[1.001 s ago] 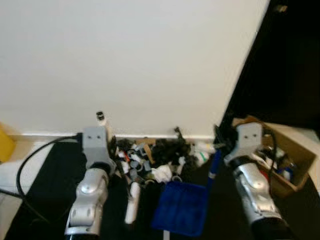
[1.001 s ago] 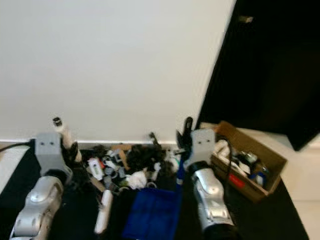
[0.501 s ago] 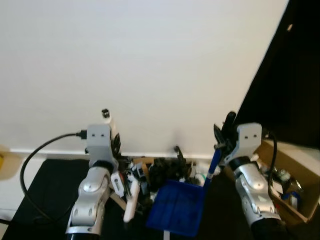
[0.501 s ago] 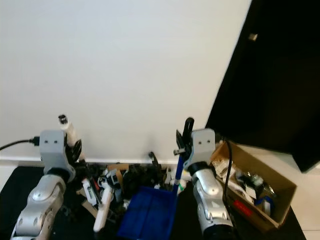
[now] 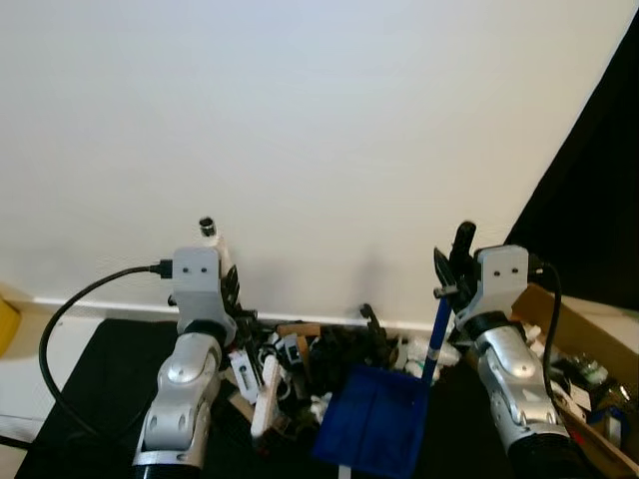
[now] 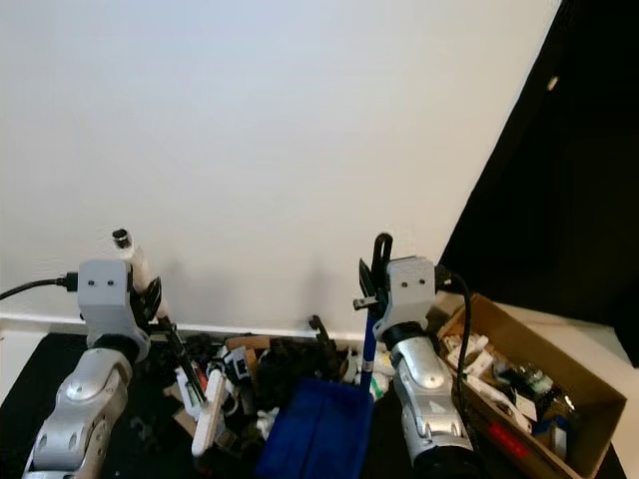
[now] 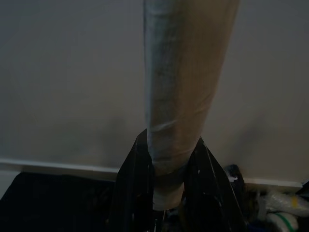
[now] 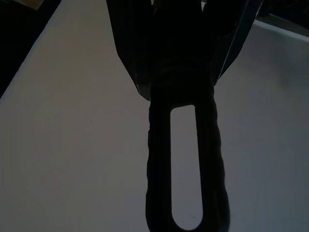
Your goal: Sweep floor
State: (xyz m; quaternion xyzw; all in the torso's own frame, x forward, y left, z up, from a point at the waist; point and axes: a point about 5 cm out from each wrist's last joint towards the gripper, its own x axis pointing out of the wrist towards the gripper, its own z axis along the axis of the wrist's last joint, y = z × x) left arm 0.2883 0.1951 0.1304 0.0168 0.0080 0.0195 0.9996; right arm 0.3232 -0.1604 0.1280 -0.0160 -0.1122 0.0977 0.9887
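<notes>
- The white wall (image 5: 300,130) stands close ahead and blocks any reach forward; its baseboard (image 5: 100,307) meets the floor just behind the litter.
- A heap of litter (image 5: 319,349) lies along the foot of the wall, between the two arms, leaving no bare floor there.
- The blue dustpan (image 5: 371,419) sits on the dark floor just before the heap, its blue handle (image 5: 432,339) rising beside the right arm.
- A white broom head (image 5: 266,397) lies among the litter near the left arm.
- An open cardboard box (image 6: 519,389) full of items stands just to the right.
- Dark floor (image 5: 90,389) at the far left lies open, crossed by a black cable (image 5: 70,309).
</notes>
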